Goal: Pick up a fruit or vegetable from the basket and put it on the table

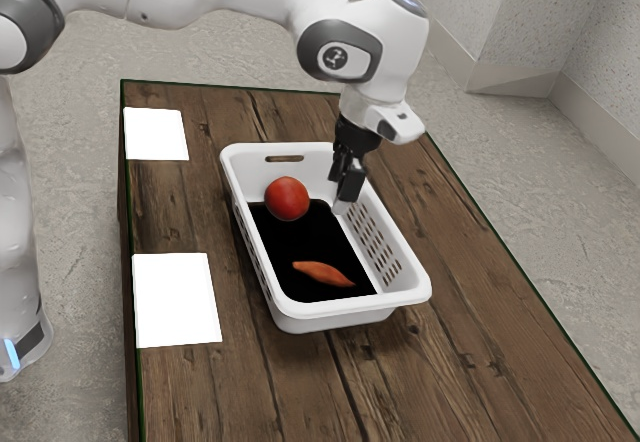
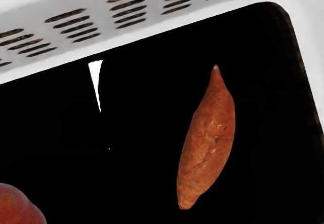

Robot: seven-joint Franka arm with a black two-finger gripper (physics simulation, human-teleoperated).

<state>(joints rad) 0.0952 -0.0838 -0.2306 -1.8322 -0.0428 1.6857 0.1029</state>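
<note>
My gripper hangs at the basket's long wall on the exterior view's right, fingertip end pointing down, above the dark basket floor. Inside the white basket lie two things. One is a round red fruit or vegetable, to the exterior view's left of the gripper. The other, an orange-brown sweet potato, rests near the basket's front end, apart from the gripper. In the wrist view the sweet potato lies whole on the black floor, and part of the red round one shows.
The basket's slotted wall rises beside the hand. Two white sheets lie on the wooden table, to the exterior view's left of the basket. Bare wood stretches along the basket's other side.
</note>
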